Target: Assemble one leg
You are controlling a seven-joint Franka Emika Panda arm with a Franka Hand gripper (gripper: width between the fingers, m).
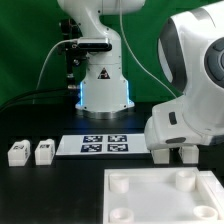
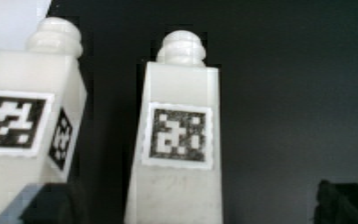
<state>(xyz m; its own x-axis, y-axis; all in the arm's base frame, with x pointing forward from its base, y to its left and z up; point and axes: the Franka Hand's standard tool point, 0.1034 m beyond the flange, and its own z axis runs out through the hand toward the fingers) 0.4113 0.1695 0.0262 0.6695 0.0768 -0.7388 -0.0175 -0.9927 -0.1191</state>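
Here the arm reaches low beside the marker board, jaws wide and empty near a leg.

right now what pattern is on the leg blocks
Small white plastic rectangular leg: black-and-white square tag, clearest in wrist view.

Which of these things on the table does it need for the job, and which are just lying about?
Needed: the leg under the open pincer; the socketed top.
Lying about: the leg beside it; two legs at the exterior view's left; the marker board.
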